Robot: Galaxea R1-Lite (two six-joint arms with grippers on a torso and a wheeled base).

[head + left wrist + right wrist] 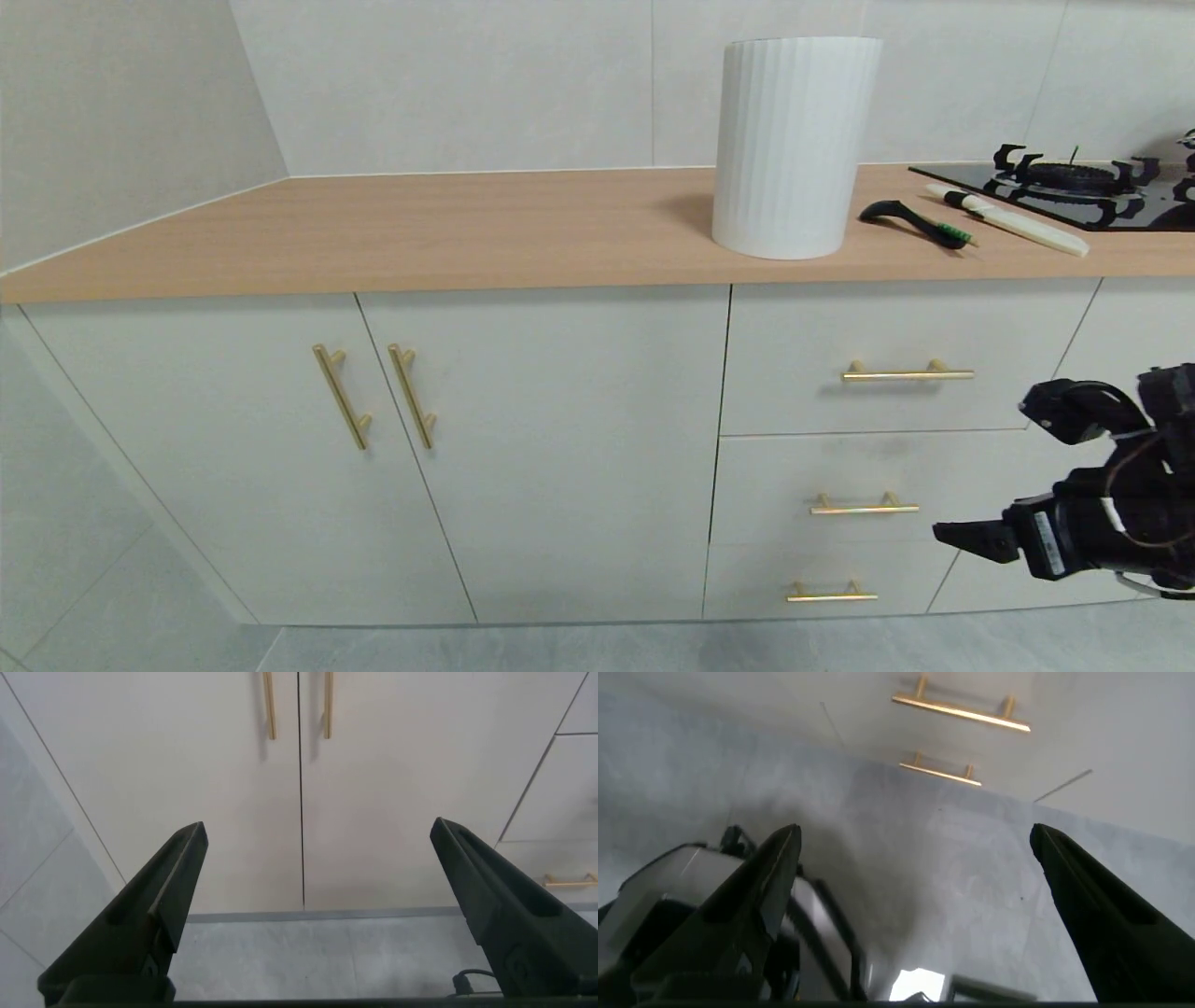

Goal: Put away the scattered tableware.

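A light wooden tabletop (467, 224) runs across pale kitchen cabinets, with grey tiled wall behind it; towards its right end stands a tall white ribbed container (794, 149), upright and round. Just beside the container, on its right, a black utensil (910, 221) with a curved head and a green tip lies flat on the tabletop. A little further right lies a cream utensil (1013, 221), long and slim with a dark band near one end; it lies aslant along the near edge of a black hob (1064, 191). The two utensils are close together, and whether they touch cannot be told.

Below the tabletop, two cabinet doors (280, 448) carry upright gold handles set side by side; to their right is a stack of three drawers (887, 373), each with a horizontal gold handle.

The right gripper (980, 469) hangs low at the right of the head view, in front of the drawers and well below the tabletop; its fingers are spread wide and hold nothing; in its own wrist view the right gripper (916, 831) points down at grey floor with two drawer handles beyond.

The left gripper (319, 826) faces the seam between the two cabinet doors, above the grey floor (308, 952); its fingers are also spread wide and empty.
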